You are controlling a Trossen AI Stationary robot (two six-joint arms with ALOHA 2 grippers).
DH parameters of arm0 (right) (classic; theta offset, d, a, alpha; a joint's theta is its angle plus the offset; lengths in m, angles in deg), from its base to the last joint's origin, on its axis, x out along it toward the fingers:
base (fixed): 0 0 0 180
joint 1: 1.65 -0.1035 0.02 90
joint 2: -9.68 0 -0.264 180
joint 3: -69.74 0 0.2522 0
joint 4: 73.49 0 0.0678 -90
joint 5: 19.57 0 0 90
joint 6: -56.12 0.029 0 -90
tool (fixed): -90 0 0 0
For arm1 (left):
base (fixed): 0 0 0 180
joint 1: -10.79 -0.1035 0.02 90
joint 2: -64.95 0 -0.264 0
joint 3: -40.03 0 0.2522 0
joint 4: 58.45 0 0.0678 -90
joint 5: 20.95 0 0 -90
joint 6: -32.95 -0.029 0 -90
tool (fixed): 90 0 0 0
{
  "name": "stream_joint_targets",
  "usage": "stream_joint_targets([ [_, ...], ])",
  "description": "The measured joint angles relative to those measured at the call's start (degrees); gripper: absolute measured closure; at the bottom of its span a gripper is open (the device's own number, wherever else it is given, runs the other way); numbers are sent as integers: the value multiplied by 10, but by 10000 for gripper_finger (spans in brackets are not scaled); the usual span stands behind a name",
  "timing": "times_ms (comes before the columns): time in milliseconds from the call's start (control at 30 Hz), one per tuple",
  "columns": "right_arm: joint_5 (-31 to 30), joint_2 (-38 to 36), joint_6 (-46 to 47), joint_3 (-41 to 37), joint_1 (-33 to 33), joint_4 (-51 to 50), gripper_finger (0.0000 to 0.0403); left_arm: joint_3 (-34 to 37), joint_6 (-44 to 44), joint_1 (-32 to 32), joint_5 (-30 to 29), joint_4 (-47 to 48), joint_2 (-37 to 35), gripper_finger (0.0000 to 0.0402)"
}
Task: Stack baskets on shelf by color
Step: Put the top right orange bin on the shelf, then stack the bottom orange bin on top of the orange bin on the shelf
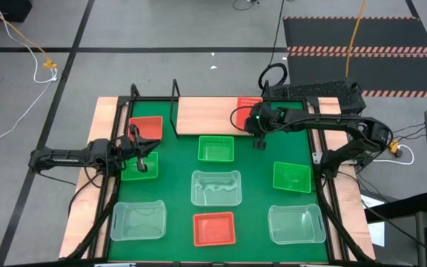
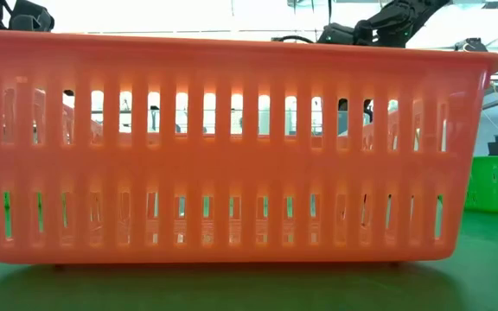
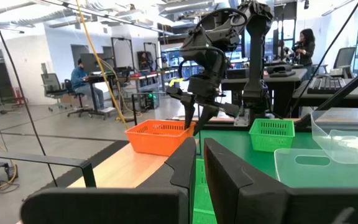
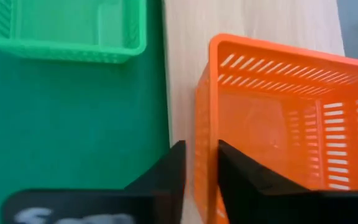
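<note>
- The right gripper (image 4: 194,165) pinches the red basket (image 4: 278,118) by its thin wall on the shelf (image 1: 206,115).
- The basket looks light, stiff and slotted; the rim is the best hold.
- The left gripper (image 3: 199,163) is narrow and holds nothing.

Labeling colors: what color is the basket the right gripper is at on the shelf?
Red-orange basket; right gripper straddles its wall. Clearest in right wrist view.

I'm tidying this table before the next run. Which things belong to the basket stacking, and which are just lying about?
In the job: red baskets, green baskets, clear baskets, shelf, right tool gripping one red basket's wall.

Lying about: floor cable, striped floor mat.
</note>
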State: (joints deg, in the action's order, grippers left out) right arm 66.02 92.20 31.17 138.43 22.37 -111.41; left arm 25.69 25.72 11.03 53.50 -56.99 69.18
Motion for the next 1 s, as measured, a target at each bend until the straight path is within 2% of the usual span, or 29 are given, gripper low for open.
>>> stream_joint_targets([
  [100,0,0,-21,0,0,-1,380,0,-1,0,0,0,0,364],
  [200,-3,0,-32,0,3,2,392,0,-1,0,0,0,0,364],
  [467,-3,0,-56,0,15,4,366,0,12,0,0,1,0,364],
  [700,-32,-21,-75,0,10,26,349,0,28,0,0,1,0,364],
  [1000,-29,-84,-75,0,-11,37,265,0,54,1,0,12,0,364],
])
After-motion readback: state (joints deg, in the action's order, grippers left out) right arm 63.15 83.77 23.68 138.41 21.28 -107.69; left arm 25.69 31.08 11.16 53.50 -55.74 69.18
